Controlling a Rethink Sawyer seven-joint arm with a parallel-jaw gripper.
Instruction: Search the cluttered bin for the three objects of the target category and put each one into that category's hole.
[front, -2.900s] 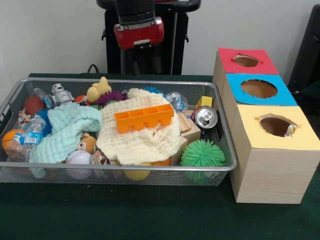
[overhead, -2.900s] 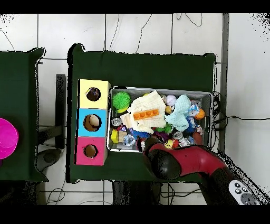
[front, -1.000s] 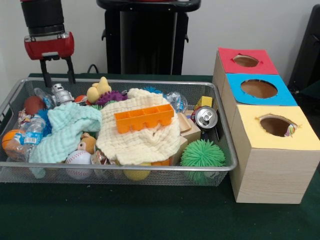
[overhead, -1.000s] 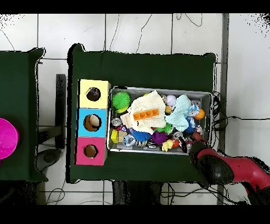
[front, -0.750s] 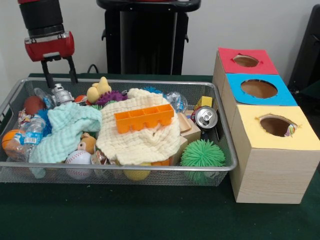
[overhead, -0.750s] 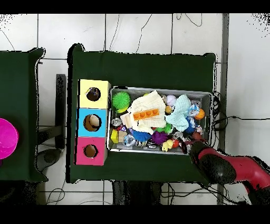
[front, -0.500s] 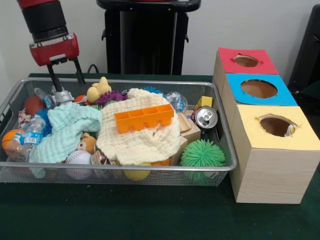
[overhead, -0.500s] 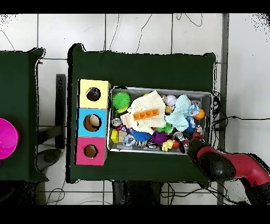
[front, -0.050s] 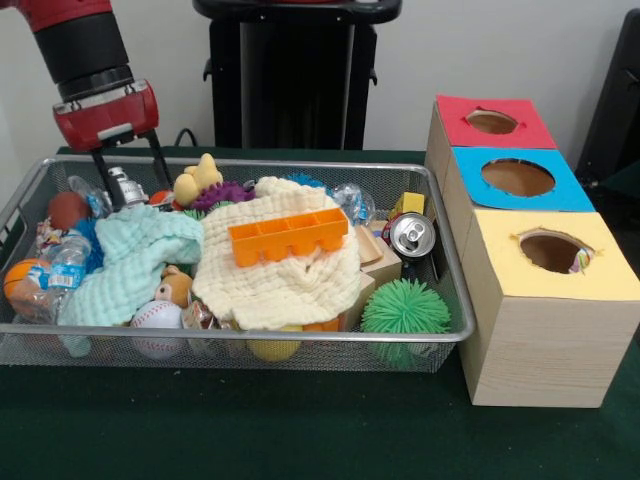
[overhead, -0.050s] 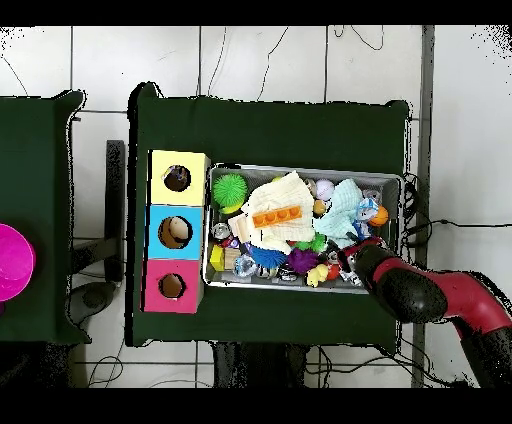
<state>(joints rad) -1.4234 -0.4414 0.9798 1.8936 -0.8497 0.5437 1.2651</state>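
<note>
End effector spread over the toy robot at one corner of the bin.

The end effector (front, -0.050s: 133, 175), below its red wrist, stands with its two dark fingers (front, -0.050s: 103, 180) parted, one on each side of the small silver toy robot (front, -0.050s: 127, 187), and grips nothing. The toy robot lies in the wire bin (front, -0.050s: 300, 340), beside the brown ball (front, -0.050s: 67, 209) and just behind the mint cloth (front, -0.050s: 135, 260). Further from the toy robot are the yellow duck (front, -0.050s: 197, 180), the cream cloth (front, -0.050s: 285, 270) bearing the orange tray (front, -0.050s: 288, 235), then the can (front, -0.050s: 412, 235) and green spiky ball (front, -0.050s: 404, 308). Beside the bin on the green surface (front, -0.050s: 300, 430) stand the red (front, -0.050s: 493, 122), blue (front, -0.050s: 517, 177) and yellow (front, -0.050s: 553, 252) hole boxes.
</note>
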